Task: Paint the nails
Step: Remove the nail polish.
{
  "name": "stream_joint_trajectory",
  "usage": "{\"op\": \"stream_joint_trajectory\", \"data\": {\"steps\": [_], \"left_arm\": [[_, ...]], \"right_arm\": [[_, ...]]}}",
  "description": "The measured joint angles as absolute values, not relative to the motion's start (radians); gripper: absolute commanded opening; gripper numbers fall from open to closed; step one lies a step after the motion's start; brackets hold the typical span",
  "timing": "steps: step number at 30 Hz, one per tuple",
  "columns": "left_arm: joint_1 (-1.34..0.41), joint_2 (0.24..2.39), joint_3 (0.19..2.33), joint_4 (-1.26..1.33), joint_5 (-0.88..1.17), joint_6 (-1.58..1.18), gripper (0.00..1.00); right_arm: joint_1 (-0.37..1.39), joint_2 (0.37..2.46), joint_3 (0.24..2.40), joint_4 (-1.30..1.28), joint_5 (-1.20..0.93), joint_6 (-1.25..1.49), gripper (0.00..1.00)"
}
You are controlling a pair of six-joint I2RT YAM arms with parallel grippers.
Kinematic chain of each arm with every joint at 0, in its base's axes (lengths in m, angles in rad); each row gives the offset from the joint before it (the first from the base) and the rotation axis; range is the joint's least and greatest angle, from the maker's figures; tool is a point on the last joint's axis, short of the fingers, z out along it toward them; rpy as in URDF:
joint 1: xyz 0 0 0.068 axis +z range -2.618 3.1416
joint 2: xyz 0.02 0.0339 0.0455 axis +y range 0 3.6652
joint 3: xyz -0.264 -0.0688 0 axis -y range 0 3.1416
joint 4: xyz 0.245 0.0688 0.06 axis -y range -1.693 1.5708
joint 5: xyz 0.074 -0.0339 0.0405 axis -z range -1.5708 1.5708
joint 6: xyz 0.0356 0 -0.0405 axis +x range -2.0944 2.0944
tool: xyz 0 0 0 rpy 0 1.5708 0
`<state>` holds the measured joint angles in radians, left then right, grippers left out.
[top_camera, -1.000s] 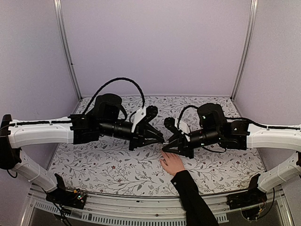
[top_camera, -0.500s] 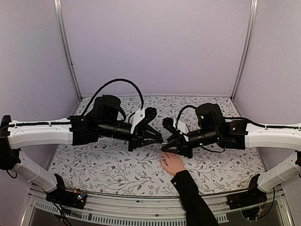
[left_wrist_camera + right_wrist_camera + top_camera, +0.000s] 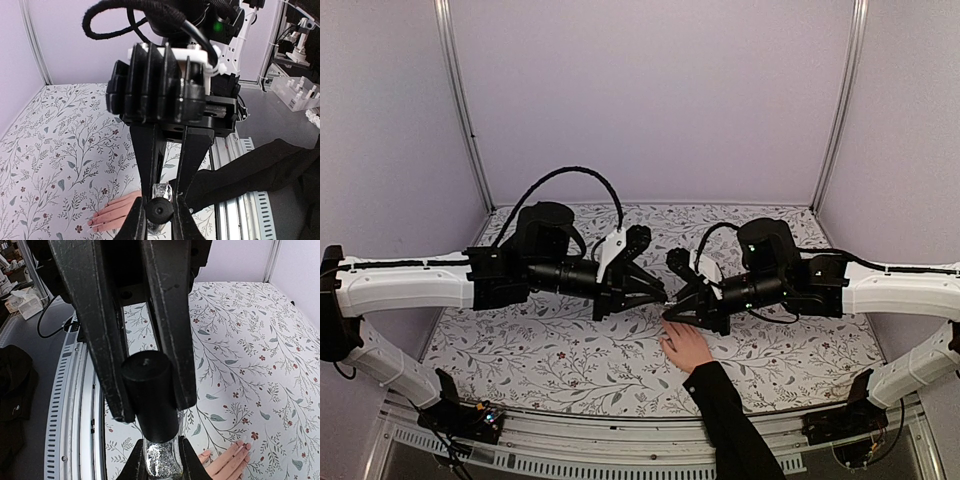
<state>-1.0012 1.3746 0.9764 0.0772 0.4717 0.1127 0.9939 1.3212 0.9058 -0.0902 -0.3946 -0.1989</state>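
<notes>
No readable text, label, brand, number or sign was found in any view.

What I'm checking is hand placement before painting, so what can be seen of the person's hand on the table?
The hand is light-skinned, with a black sleeve running back to the near edge. It lies flat, palm down, on the floral table, fingers straight and together, pointing away from that edge. Its nails look pale; paint cannot be judged. The left tool and right tool hang above its fingertips, apparently not touching.
</notes>
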Motion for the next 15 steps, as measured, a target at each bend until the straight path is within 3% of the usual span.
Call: {"op": "stream_joint_trajectory", "data": {"steps": [15], "left_arm": [[-1.011, 1.375, 0.986, 0.067, 0.472, 0.176, 0.00]], "right_arm": [[0.994, 1.314, 0.905, -0.093, -0.399, -0.199, 0.00]]}}
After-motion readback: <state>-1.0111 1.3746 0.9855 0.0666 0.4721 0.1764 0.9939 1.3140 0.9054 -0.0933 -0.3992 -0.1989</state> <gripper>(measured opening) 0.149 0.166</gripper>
